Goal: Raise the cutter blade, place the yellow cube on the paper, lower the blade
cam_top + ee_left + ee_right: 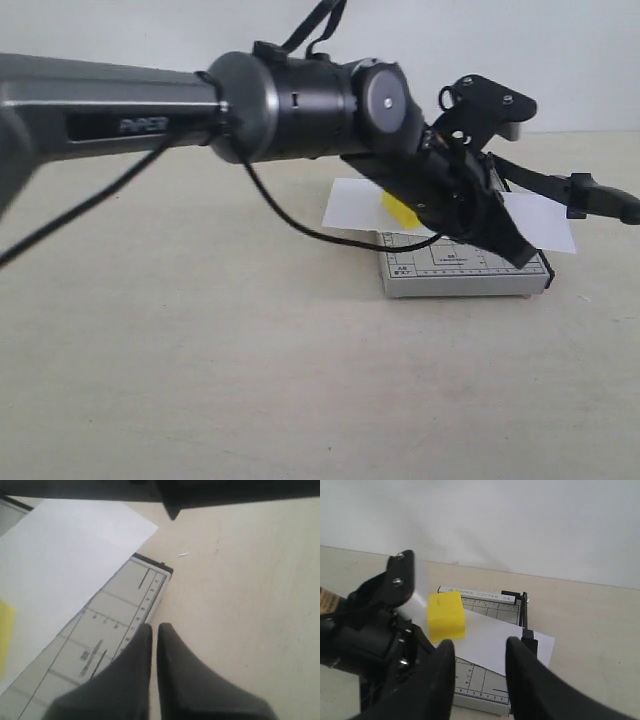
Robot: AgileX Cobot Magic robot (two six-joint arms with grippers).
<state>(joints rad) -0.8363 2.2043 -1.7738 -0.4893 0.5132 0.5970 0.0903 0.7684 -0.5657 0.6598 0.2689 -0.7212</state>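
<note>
Left claw (154, 627): its fingers are sitting almost together with only a thin slit between them, gripping nothing. It is hovering over the ruled edge of the cutter base (462, 272), at the lower middle of its own view.
Right claw (481, 645): it is standing about a third open and empty at the bottom of its view, pointing toward the cutter from a little way off.
Cube (446, 616): the yellow block is resting on the paper at the middle left of the right wrist view, just beside the left arm's wrist. In the exterior view the arm is hiding most of it.
Paper (492, 634): the white strip is lying across the base and overhanging it on both sides.
Blade (605, 203): the thin black arm is stretching toward the right edge of the exterior view. Its handle is sitting higher in the frame than the base, so it is probably lifted, though the angle is leaving some doubt.
Surface (200, 380): it is showing pale and bare around the cutter.
Step in hand: the cube is looking placed, so lowering the blade is what is remaining.
Risk, claw in the path: the left claw is hanging over the base, and a blade coming down could be striking its fingers.
Risk, cube knocked: the left wrist is sitting so close to the block that pulling away could be nudging it off the strip.
Risk, paper sliding: the loose overhang could be dragging under any brush from either arm.
Risk, handle missed: the partly open right claw could be closing beside the thin arm instead of around it.
</note>
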